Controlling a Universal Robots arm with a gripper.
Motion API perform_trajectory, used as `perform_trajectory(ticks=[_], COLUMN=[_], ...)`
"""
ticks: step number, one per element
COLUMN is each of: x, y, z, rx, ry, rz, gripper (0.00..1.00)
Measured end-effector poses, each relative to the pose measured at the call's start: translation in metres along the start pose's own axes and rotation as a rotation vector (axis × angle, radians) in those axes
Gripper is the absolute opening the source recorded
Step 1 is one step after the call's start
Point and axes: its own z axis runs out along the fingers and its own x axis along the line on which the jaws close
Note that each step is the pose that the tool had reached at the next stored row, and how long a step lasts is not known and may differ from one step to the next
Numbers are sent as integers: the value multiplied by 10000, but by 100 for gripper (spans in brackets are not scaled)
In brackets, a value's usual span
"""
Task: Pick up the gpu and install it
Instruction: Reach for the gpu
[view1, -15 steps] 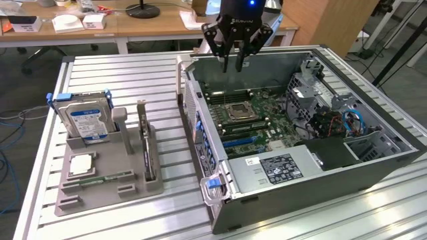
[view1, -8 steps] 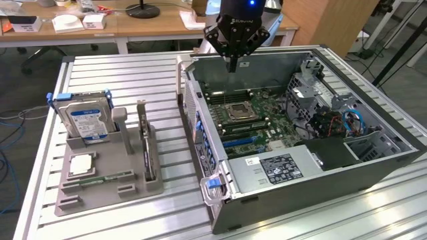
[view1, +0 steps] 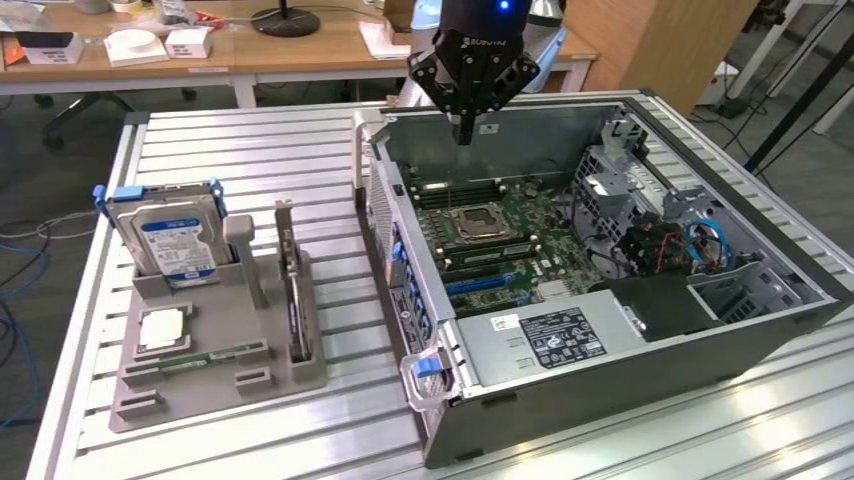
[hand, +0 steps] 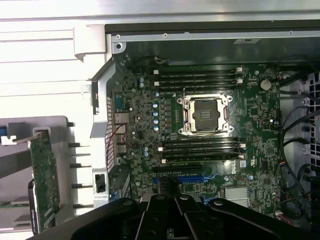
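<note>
The gpu is a thin dark card standing on edge in a slot of the grey holder, on the exterior view's left. In the wrist view the gpu shows its green board and silvery bracket. My gripper hangs over the far end of the open computer case, well away from the card. Its fingers are shut together with nothing between them. In the wrist view the gripper hovers above the motherboard, near the blue expansion slots.
The holder also carries a silver hard drive with a blue label, a processor chip and a green memory stick. Everything rests on a slatted metal table. Wooden desks stand behind it.
</note>
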Motion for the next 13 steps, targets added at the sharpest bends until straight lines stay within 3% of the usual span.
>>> perform_trajectory(ticks=[13], x=[37], y=[-3], z=[1], rx=[0], ry=[0], rz=[-1], gripper=[11])
